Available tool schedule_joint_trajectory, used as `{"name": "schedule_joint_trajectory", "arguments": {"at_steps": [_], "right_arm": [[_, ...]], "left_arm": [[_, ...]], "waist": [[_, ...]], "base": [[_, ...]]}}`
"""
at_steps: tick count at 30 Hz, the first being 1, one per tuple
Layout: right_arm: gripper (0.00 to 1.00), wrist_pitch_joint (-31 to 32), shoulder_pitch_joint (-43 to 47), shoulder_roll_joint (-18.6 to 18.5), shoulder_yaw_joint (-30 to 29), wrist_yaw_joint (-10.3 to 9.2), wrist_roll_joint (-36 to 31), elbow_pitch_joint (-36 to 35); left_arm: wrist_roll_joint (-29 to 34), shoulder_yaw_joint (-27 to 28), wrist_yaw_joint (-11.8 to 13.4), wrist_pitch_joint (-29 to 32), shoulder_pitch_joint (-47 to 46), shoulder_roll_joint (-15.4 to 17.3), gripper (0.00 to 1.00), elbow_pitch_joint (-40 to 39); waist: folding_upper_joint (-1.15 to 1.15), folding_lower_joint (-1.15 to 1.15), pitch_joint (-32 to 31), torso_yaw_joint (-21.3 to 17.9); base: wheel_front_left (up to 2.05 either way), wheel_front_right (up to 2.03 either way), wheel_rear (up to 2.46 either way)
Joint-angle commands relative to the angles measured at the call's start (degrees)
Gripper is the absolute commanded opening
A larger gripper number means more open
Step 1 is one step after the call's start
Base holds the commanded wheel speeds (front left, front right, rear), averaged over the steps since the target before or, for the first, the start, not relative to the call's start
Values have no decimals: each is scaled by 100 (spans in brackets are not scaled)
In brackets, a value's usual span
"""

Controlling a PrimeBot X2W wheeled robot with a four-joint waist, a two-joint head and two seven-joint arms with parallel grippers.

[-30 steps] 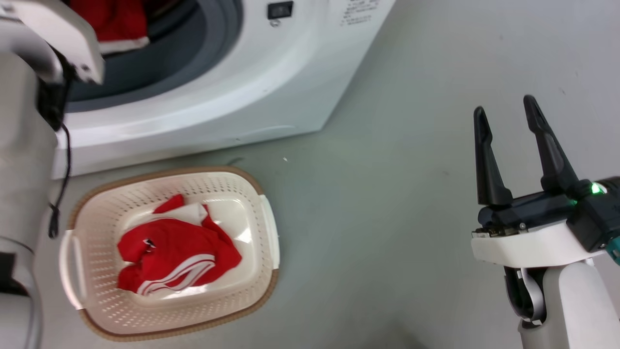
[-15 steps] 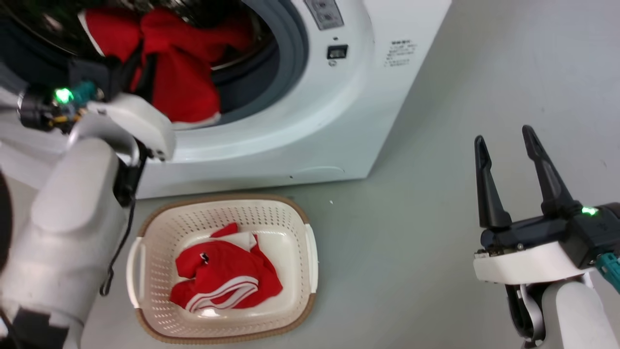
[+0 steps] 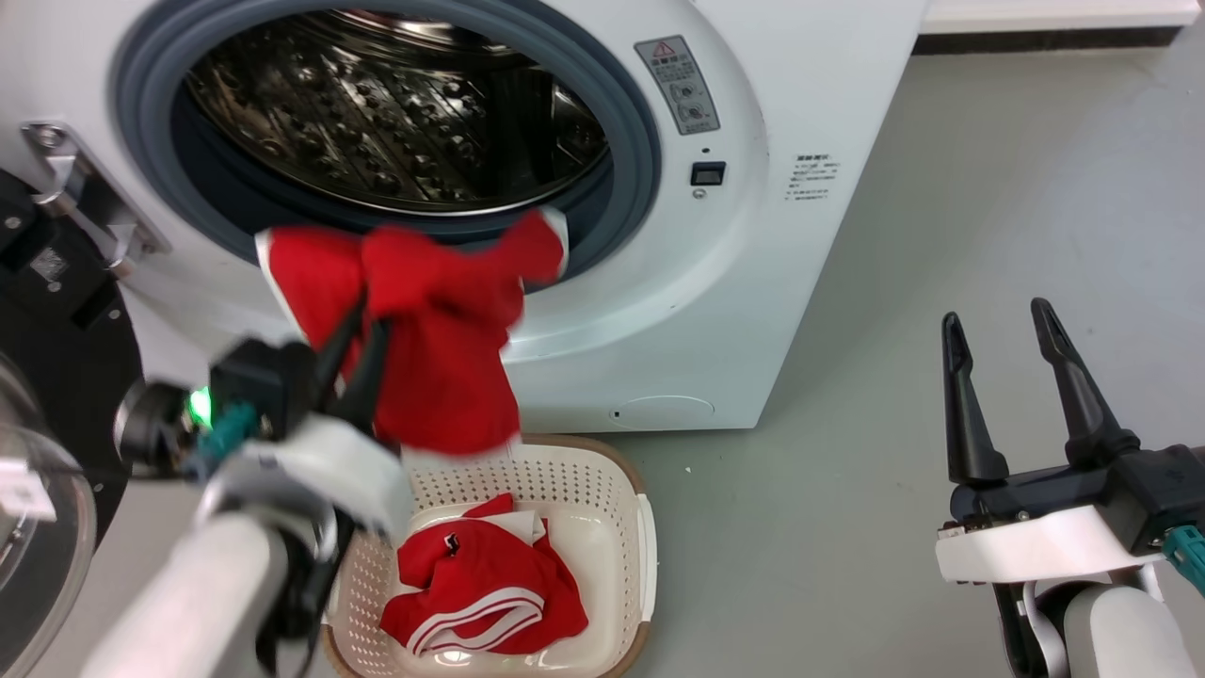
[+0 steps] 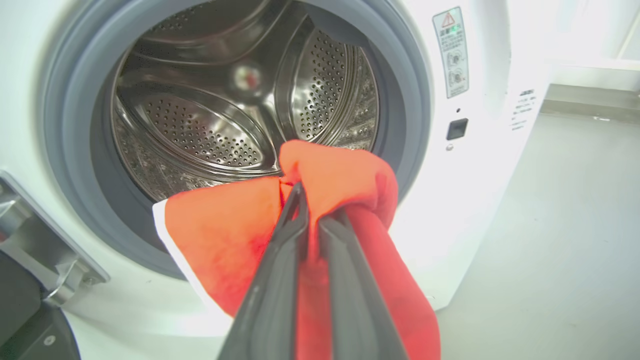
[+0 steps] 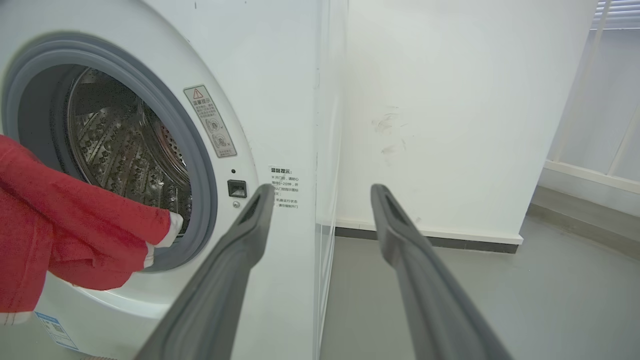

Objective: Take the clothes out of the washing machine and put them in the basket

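Observation:
The white washing machine (image 3: 753,311) stands with its porthole open and the steel drum (image 3: 395,122) bare inside. My left gripper (image 3: 369,325) is shut on a red garment (image 3: 442,348) that hangs in front of the porthole's lower rim, above the basket (image 3: 617,480). The left wrist view shows the same gripper (image 4: 310,200) pinching the red garment (image 4: 225,240) before the drum (image 4: 200,130). A second red garment with white stripes (image 3: 485,593) lies in the cream basket. My right gripper (image 3: 998,320) stands open over the floor at the right, its own view showing the gripper (image 5: 322,192) with nothing between its fingers.
The washer's black-framed glass door (image 3: 47,452) hangs open at the far left. Grey floor (image 3: 941,235) stretches to the right of the machine. A white wall (image 5: 450,110) with a dark skirting stands behind the machine.
My left gripper has drawn the red garment out of the drum and up in front of the porthole. The head camera has tilted up, so the whole picture shifted. The right gripper stays open.

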Motion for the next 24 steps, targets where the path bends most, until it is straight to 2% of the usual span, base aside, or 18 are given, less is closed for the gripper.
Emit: {"name": "schedule_joint_trajectory", "arguments": {"at_steps": [1, 4, 10, 17, 24], "right_arm": [[100, -14, 24, 8, -11, -5, -13, -27], [100, -14, -18, 7, -20, -5, 13, -42], [100, -14, -108, 7, -9, -5, 85, -63], [100, -14, -315, 7, 81, -5, 111, -119], [100, -14, -557, 8, 126, -4, 74, -263]], "left_arm": [[-129, -34, 127, 244, 463, 71, 0, -426], [-289, -105, 261, 506, 942, 169, 0, -847], [-459, -379, 180, 908, 1401, 249, 0, -821], [-580, -562, -149, 955, 1131, 85, 0, 389], [-847, -486, -515, 726, 461, -418, 0, 2272]], "waist": [[0, 1, -67, 63], [0, 1, -51, 76], [0, 1, 109, 40], [0, 1, 638, -185], [0, 1, 1304, -508]], "base": [[0, 0, 0], [0, 0, 0], [0, 0, 0], [0, 0, 0], [0, 0, 0]]}}
